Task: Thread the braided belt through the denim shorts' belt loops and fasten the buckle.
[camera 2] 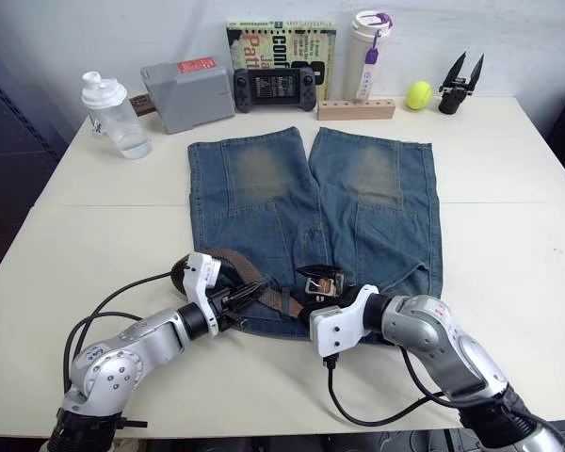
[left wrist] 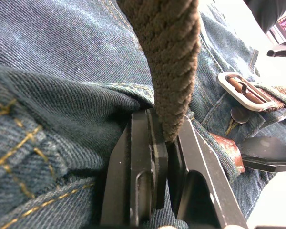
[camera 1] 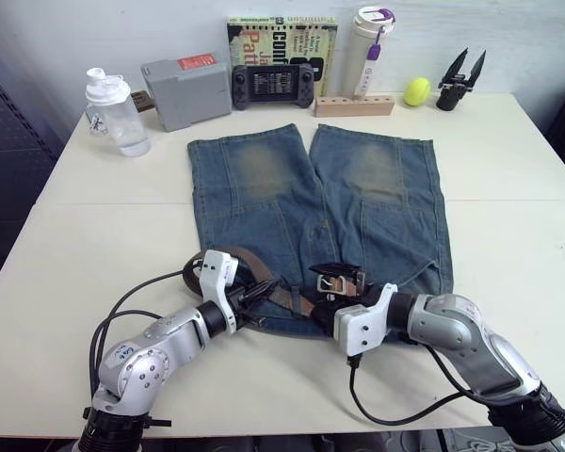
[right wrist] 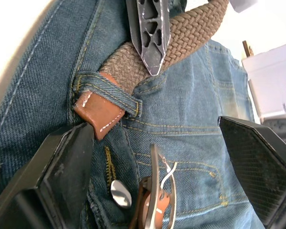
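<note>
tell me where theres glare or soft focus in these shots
Left wrist view: the left gripper at the bottom is soft, the braided belt sharper. Right wrist view: white table top washed out at upper right, buckle gleaming. Eye views: even light.

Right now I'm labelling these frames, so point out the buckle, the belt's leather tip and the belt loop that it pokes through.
the buckle (left wrist: 244, 89): left wrist view, on the silver frame.
the leather tip (right wrist: 96, 112): right wrist view, on the stitched brown end.
the belt loop (right wrist: 115, 93): right wrist view, on the denim strip crossing the belt.
</note>
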You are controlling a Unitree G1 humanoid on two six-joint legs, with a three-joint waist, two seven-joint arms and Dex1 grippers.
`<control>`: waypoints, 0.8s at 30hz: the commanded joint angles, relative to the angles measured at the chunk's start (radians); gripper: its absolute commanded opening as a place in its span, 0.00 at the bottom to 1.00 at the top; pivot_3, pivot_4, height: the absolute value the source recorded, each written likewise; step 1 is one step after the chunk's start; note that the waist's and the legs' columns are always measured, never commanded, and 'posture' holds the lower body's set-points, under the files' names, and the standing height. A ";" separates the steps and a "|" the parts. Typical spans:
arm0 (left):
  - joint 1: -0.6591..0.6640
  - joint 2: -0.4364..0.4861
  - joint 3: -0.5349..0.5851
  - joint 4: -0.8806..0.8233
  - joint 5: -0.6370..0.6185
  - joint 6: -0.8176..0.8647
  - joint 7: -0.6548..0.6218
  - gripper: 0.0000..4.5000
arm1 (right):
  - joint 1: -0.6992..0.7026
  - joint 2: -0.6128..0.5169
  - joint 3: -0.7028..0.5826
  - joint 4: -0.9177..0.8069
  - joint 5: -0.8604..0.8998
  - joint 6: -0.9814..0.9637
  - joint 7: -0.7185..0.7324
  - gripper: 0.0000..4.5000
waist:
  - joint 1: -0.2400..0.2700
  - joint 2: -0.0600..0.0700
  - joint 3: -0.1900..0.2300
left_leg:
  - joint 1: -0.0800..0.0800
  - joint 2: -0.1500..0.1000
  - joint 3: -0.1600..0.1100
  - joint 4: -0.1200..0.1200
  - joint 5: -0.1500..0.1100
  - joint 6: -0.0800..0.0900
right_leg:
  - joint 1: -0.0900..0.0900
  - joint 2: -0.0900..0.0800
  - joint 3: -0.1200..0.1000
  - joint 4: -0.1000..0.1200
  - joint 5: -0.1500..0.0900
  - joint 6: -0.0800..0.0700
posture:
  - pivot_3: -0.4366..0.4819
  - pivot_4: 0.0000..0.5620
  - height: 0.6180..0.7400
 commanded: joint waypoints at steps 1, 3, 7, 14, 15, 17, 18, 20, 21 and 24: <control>0.026 0.008 -0.043 -0.022 0.014 0.044 -0.039 0.00 | -0.003 0.007 0.030 0.026 -0.024 -0.032 -0.003 0.99 | -0.001 0.000 -0.001 | 0.000 0.000 0.000 0.000 0.000 0.000 | 0.000 0.000 0.000 0.000 0.000 0.000 | 0.48 0.27 0.92; 0.038 0.020 -0.041 -0.028 0.028 0.043 -0.040 0.00 | -0.009 0.013 0.027 0.031 -0.020 -0.035 -0.006 0.99 | -0.002 0.000 -0.001 | 0.001 0.000 0.000 0.000 0.000 0.000 | 0.000 0.000 0.000 0.000 0.000 0.000 | 0.48 0.27 0.92; 0.057 0.013 -0.017 -0.044 0.019 0.046 -0.038 0.00 | -0.011 0.029 0.031 0.020 -0.015 -0.043 -0.009 0.99 | -0.009 0.000 -0.001 | 0.006 0.000 0.001 -0.004 0.000 0.000 | 0.003 0.000 0.002 0.000 0.000 -0.001 | 0.48 0.27 0.92; 0.067 0.000 -0.023 -0.054 0.027 0.057 -0.038 0.00 | 0.006 0.011 0.036 0.025 -0.054 -0.098 -0.016 0.99 | -0.017 0.000 -0.001 | 0.012 0.000 0.003 -0.010 0.001 -0.002 | 0.004 0.000 0.004 0.000 -0.001 -0.002 | 0.48 0.27 0.92; 0.065 0.000 -0.025 -0.053 0.029 0.059 -0.040 0.00 | -0.004 0.020 0.041 0.032 -0.061 -0.100 -0.020 0.99 | -0.017 0.000 -0.001 | 0.012 0.000 0.003 -0.011 0.001 -0.002 | 0.004 0.000 0.004 0.000 -0.001 -0.002 | 0.48 0.27 0.92; 0.060 0.005 -0.031 -0.054 0.037 0.062 -0.047 0.00 | -0.021 0.039 0.053 0.037 -0.067 -0.097 -0.021 0.99 | -0.018 -0.001 -0.001 | 0.013 0.000 0.004 -0.011 0.001 -0.002 | 0.005 0.000 0.004 0.000 -0.001 -0.002 | 0.48 0.27 0.92; 0.058 0.007 -0.033 -0.055 0.039 0.064 -0.050 0.00 | -0.028 0.049 0.061 0.036 -0.072 -0.093 -0.020 0.99 | -0.018 -0.001 -0.001 | 0.013 0.000 0.004 -0.011 0.001 -0.002 | 0.005 0.000 0.004 0.000 -0.001 -0.002 | 0.48 0.27 0.92; 0.055 0.009 -0.038 -0.055 0.041 0.069 -0.057 0.00 | -0.036 0.065 0.077 0.036 -0.081 -0.092 -0.018 0.99 | -0.019 -0.001 -0.002 | 0.014 0.000 0.004 -0.011 0.001 -0.003 | 0.005 0.000 0.005 0.000 -0.001 -0.002 | 0.48 0.27 0.92; 0.054 0.010 -0.039 -0.053 0.041 0.074 -0.057 0.00 | -0.036 0.068 0.081 0.036 -0.085 -0.094 -0.018 0.99 | -0.019 -0.001 -0.003 | 0.014 0.000 0.004 -0.012 0.001 -0.003 | 0.005 0.000 0.005 0.000 -0.001 -0.002 | 0.48 0.27 0.92; 0.058 0.021 -0.031 -0.038 0.045 0.078 -0.063 0.00 | -0.011 0.037 0.059 0.034 -0.076 -0.107 -0.013 0.99 | -0.019 -0.002 -0.006 | 0.015 0.001 0.003 -0.013 0.002 -0.004 | 0.005 0.001 0.005 0.000 -0.002 -0.003 | 0.48 0.27 0.92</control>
